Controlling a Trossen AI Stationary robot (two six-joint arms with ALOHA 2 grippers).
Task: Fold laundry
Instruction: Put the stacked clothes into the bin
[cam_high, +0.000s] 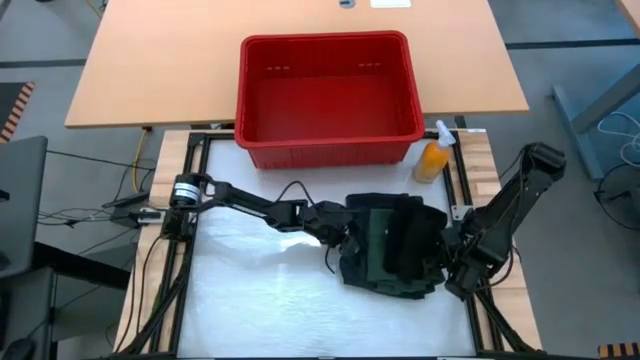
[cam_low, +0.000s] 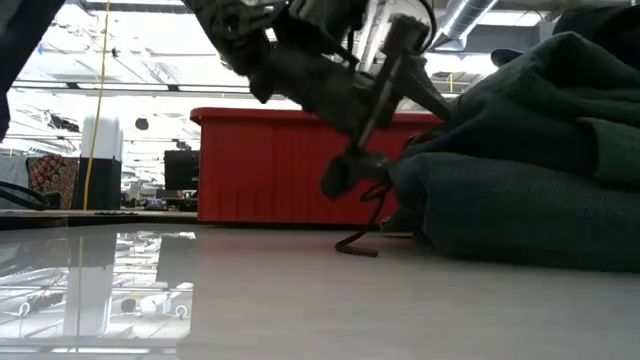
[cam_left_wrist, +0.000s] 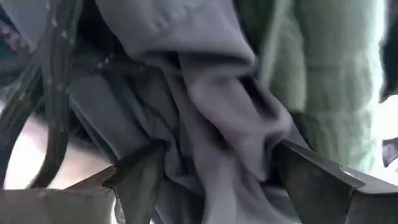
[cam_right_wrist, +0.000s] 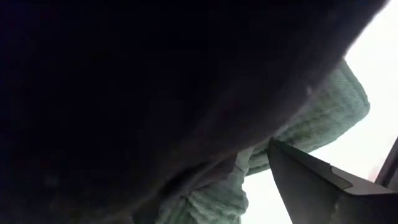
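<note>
Right wrist view is mostly blocked by dark laundry (cam_right_wrist: 155, 93); both grippers' fingers spread wide against the pile.

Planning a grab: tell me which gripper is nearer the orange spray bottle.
Right. The right gripper sits at the laundry pile's right edge, below the orange spray bottle; the left gripper is at the pile's left edge, farther off.

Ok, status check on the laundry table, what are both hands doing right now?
Left hand open, jaws around dark cloth at the pile's left edge. Right hand open, pressed into its right side. Laundry heaped, unfolded. Basket and bottle behind, clear.
</note>
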